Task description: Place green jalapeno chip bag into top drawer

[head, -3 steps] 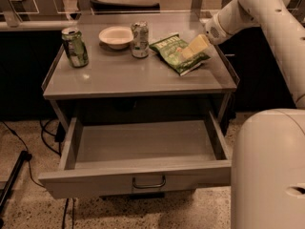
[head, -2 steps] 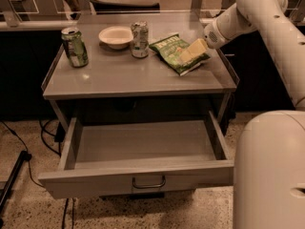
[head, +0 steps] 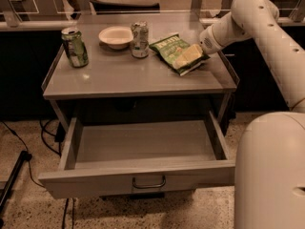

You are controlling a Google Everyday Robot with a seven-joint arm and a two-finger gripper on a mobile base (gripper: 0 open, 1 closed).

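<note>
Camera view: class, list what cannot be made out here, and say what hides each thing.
All in the camera view:
1. Chip bag: its right part lies under the gripper, which sits on it at the tabletop's right rear.
2. Drawer: its back is in shadow under the tabletop.
3. Left can and right can: lettering too small to read.
4. Arm: cut off by the right edge.
</note>
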